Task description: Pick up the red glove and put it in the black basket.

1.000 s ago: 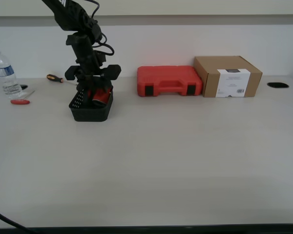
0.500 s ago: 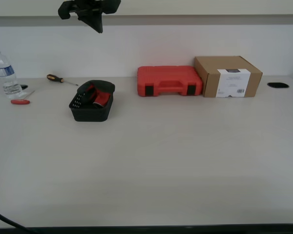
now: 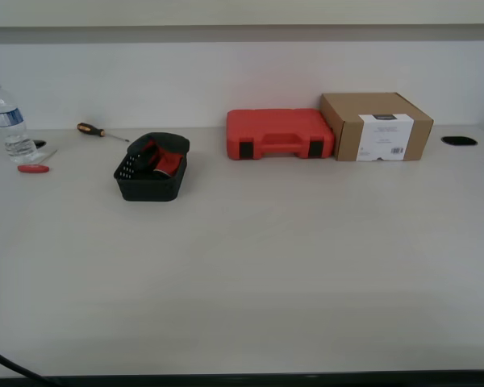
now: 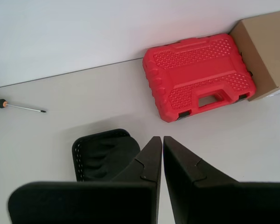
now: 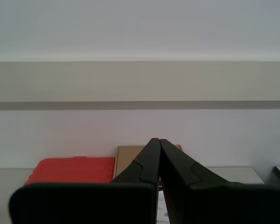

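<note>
Arm gone from the exterior view since half a second ago. Red glove [image 3: 161, 158] lies in black basket [image 3: 149, 177] on bench [image 3: 266, 258]. First gripper [image 4: 159, 140] and second gripper [image 5: 156, 141]: jaws pressed together, empty.

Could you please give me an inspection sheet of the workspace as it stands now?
Surface: pale table, mostly bare.
Job's things: red glove lies inside the black basket.
Clutter: red tool case beside cardboard box; screwdriver, water bottle, small red tool.
Grippers: my first gripper shut, empty, above the basket; my second gripper shut, empty, facing the wall.
Cables: dark cable at the exterior view's lower left.
Surroundings: plain wall; table grommet hole.
</note>
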Action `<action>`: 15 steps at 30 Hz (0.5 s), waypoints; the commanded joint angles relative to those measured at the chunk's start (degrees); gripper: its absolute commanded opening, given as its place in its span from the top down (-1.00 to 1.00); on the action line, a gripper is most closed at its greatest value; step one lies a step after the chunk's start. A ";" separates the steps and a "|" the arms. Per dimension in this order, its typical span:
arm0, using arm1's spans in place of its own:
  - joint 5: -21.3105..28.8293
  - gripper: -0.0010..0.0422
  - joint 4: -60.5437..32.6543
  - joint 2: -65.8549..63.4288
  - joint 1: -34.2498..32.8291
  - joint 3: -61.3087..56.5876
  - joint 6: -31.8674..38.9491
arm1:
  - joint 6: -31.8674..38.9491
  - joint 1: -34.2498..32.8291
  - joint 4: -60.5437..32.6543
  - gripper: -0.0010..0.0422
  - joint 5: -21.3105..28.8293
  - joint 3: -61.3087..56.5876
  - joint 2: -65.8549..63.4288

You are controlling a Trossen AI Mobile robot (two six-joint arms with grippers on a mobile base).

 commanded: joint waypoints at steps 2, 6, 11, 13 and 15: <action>0.02 0.95 0.17 0.00 0.02 0.04 0.15 | 0.11 0.00 0.33 0.94 0.09 0.07 0.02; 0.02 0.95 0.15 0.00 0.02 0.04 0.15 | 0.11 0.02 0.55 0.95 0.09 0.07 0.02; 0.02 0.95 0.15 0.00 0.02 0.04 0.15 | 0.11 0.02 0.61 0.94 0.09 0.07 0.02; 0.02 0.95 0.15 0.00 0.02 0.04 0.15 | 0.11 0.02 0.63 0.95 0.11 0.07 0.02; 0.00 0.95 0.15 0.00 0.00 0.04 0.15 | 0.11 0.02 0.70 0.95 0.09 0.07 0.02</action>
